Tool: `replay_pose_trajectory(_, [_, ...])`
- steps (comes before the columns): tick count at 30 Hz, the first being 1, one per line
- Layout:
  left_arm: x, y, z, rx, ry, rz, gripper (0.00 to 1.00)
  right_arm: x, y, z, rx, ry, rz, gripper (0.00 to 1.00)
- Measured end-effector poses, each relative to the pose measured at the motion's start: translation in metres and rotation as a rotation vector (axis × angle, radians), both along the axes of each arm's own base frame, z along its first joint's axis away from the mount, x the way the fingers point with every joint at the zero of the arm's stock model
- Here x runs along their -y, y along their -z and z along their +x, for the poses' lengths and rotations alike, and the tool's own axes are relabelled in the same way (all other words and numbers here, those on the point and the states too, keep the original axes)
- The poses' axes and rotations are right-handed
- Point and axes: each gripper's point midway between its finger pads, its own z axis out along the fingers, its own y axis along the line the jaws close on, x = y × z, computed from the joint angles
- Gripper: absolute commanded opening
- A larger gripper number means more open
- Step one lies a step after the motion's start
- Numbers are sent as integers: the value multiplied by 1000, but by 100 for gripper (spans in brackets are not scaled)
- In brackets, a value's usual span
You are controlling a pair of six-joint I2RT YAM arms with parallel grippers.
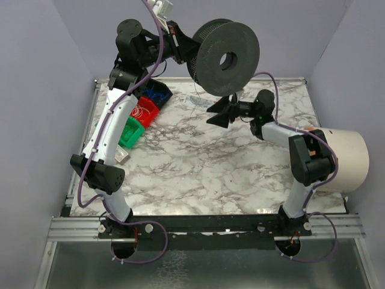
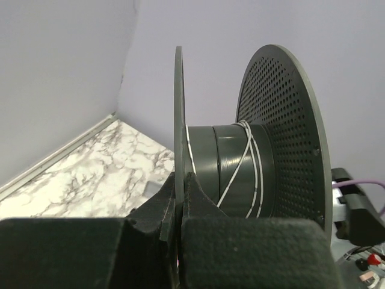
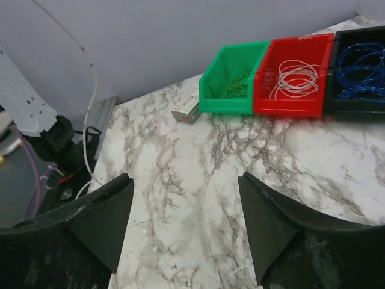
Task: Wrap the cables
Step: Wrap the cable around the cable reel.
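A big black two-flanged spool [image 1: 225, 57] with a centre hole hangs in the air over the far part of the table. My left gripper [image 1: 180, 45] is shut on the rim of one thin flange [image 2: 178, 120], with the pads [image 2: 198, 198] pinching it from both sides. A thin white cable [image 2: 255, 174] runs in a few loose turns round the dark hub [image 2: 231, 168]. My right gripper [image 1: 216, 113] is open and empty just below the spool, its fingers [image 3: 102, 217] spread wide above the marble table [image 3: 180, 180].
Three bins stand at the table's left: green [image 1: 129, 132], red [image 1: 144, 112] holding white cable, and a dark one [image 1: 155, 93] holding blue cable. A small silver box [image 3: 186, 111] lies beside the green bin. A white cylinder [image 1: 346, 159] stands at the right edge.
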Motion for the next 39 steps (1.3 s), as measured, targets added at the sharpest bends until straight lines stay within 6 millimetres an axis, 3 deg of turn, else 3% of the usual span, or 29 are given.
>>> replay_pose_trajectory(5, [13, -10, -15, 25, 67, -28, 0, -19, 11, -17, -92, -89, 63, 76])
replay_pose_trajectory(12, [25, -7, -26, 26, 126, -27, 0, -55, -5, -67, -77, -249, 117, 76])
replay_pose_trajectory(23, [28, 1, -25, 8, 131, -20, 0, -72, -2, -91, -133, -321, 132, 76])
replay_pose_trajectory(26, [29, 3, -25, 4, 134, -19, 0, -78, 0, -95, -151, -330, 134, 63])
replay_pose_trajectory(28, [30, 4, -25, 1, 136, -17, 0, -82, 1, -98, -162, -336, 136, 38])
replay_pose_trajectory(30, [30, 5, -25, -2, 138, -16, 0, -85, 2, -101, -166, -342, 137, 4])
replay_pose_trajectory(34, [30, 6, -25, 4, 136, -11, 0, -90, 10, -104, -191, -335, 127, 1])
replay_pose_trajectory(39, [30, 12, -24, 1, 131, 8, 0, -89, 35, -79, -314, -182, 86, 0])
